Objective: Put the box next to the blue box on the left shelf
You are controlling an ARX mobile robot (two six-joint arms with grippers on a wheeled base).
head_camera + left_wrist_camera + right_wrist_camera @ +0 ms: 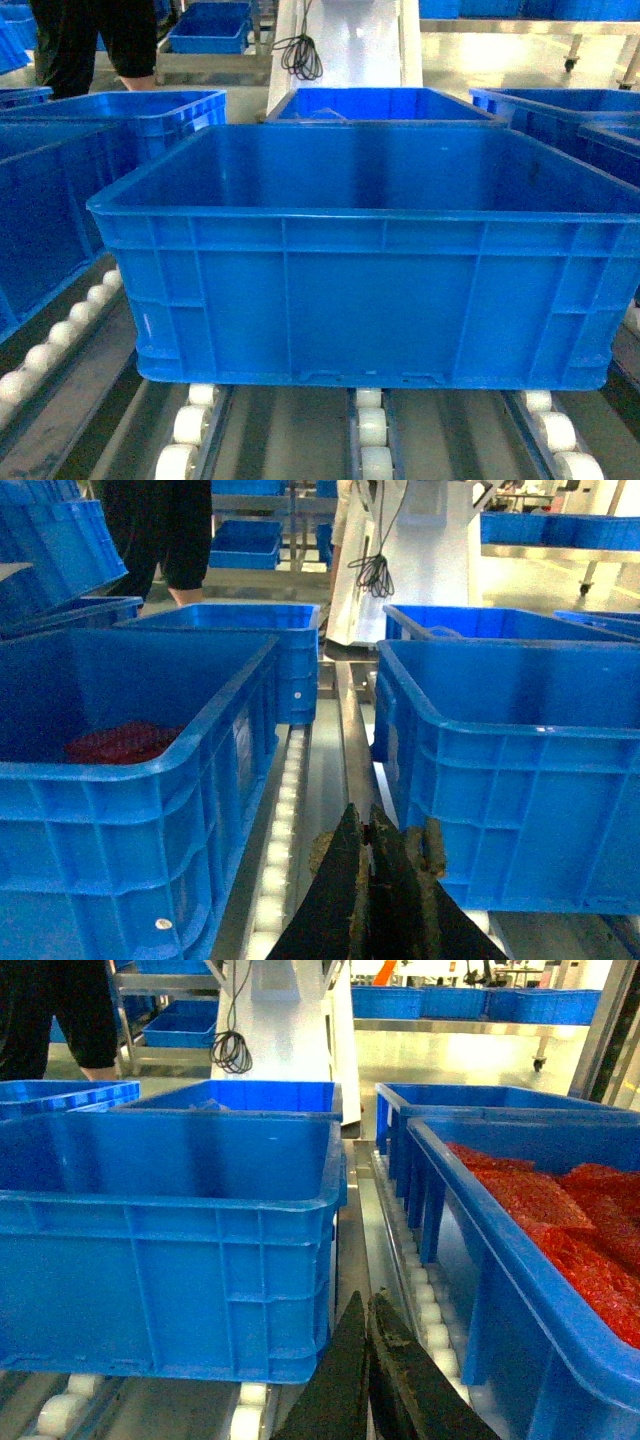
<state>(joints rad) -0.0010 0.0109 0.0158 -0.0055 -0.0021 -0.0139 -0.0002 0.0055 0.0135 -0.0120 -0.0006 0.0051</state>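
Note:
The box (370, 260), a large empty bright blue crate, rests on the white rollers of the left shelf (370, 430), filling the middle of the head view. Another blue box (50, 210) stands close on its left with a narrow gap between them. My left gripper (362, 815) is shut and empty, low in that gap, with the box (520, 770) on its right and the other blue box (110, 780) on its left. My right gripper (368, 1300) is shut and empty, just off the right corner of the box (170, 1240). Neither gripper shows in the head view.
A crate with red contents (540, 1220) stands right of the right gripper. More blue crates (385, 103) sit behind the box. A person in black (95, 40) stands at the back left beside a white column with a coiled cable (300, 50).

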